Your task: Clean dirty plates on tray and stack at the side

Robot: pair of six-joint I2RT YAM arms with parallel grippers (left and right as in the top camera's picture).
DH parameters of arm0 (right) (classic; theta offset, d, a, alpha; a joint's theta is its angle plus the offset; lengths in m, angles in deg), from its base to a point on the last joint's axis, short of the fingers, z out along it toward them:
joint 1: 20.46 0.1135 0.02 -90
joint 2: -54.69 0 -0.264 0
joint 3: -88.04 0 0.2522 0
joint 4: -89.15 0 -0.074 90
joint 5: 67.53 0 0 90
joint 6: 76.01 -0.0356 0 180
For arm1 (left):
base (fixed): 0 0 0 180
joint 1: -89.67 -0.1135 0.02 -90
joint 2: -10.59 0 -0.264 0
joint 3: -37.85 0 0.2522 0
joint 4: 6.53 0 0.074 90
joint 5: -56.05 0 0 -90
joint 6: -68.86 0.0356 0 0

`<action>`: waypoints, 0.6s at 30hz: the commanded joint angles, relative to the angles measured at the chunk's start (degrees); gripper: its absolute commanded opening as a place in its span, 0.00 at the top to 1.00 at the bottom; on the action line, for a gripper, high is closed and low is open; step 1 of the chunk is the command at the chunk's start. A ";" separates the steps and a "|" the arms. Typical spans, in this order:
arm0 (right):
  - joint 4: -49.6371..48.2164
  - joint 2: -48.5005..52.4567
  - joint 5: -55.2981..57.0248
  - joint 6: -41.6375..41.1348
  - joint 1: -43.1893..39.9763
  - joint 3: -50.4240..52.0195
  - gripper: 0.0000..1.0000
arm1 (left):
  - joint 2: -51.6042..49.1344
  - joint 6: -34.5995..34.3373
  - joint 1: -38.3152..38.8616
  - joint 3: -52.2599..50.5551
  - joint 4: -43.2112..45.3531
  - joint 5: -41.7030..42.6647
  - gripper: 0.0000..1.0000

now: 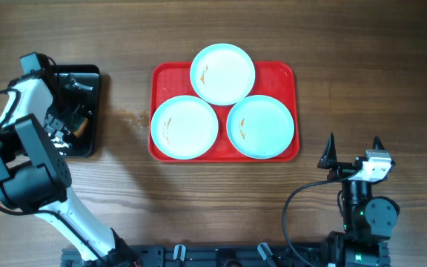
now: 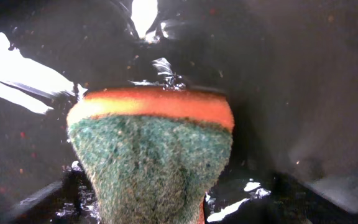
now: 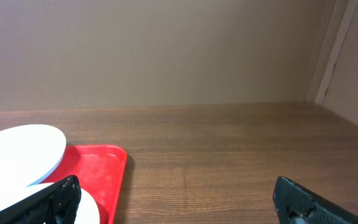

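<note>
Three pale plates lie on the red tray (image 1: 284,72): one at the back (image 1: 222,73), one front left (image 1: 184,127), one front right (image 1: 261,126). Each has small orange-brown smears. My left gripper (image 1: 73,117) is down in the black tray, closing on a green and orange sponge (image 2: 151,149), which fills the left wrist view and is narrower between the jaws. My right gripper (image 1: 353,148) is open and empty, near the table's front right, to the right of the red tray. The right wrist view shows its fingers (image 3: 176,199), the tray corner (image 3: 101,165) and a plate rim (image 3: 17,152).
A smaller black tray (image 1: 89,74) with wet glints stands at the far left; its dark wall (image 2: 291,93) shows behind the sponge. Bare wooden table (image 1: 362,67) lies to the right of the red tray and between the two trays.
</note>
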State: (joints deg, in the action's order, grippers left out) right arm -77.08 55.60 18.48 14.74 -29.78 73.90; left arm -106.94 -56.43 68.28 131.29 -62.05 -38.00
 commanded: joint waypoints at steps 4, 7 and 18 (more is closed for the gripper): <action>-0.09 0.04 0.63 -0.11 -0.31 0.09 0.00 | -1.09 0.35 -0.11 0.04 0.20 -0.07 0.83; -0.09 0.04 0.63 -0.09 -0.31 0.09 0.01 | -1.07 0.37 -0.11 0.04 0.09 -0.07 0.96; -0.09 0.04 0.63 -0.11 -0.31 0.09 0.00 | 4.98 0.52 -0.11 0.13 -1.38 -0.07 0.96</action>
State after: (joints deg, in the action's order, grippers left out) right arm -77.08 55.60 18.48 14.74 -29.78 73.90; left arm -106.79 -55.95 68.28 131.27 -62.99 -38.09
